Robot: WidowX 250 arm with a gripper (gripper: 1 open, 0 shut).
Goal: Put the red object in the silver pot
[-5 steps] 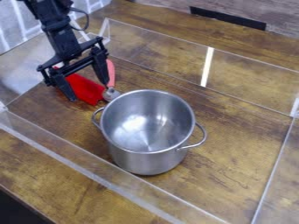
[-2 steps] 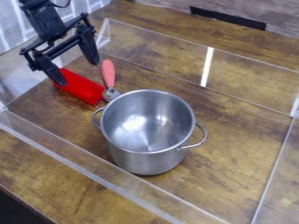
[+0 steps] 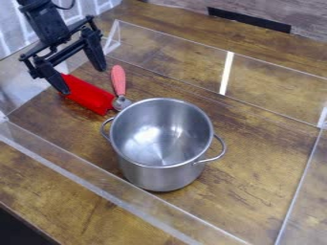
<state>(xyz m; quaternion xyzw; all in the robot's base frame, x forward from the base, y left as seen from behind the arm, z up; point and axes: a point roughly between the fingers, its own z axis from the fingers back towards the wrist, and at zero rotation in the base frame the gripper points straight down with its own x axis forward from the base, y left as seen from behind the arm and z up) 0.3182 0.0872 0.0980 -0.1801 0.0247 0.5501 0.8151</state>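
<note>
The red object is a bright red blocky bar lying on the wooden table, just left of the silver pot. The pot is round shiny steel with small loop handles, upright and with nothing inside. My gripper hangs above and to the upper left of the red object, jaws open wide and pointing steeply down, holding nothing. Its black fingers are clear of the red bar.
A slim pink-handled utensil with a metal end lies between the red object and the pot's rim. A clear acrylic wall rings the wooden table surface, with low front and left edges.
My gripper has lifted up and away to the upper left, off the red object, which now shows mostly on the table. The pot and the utensil have not moved.
</note>
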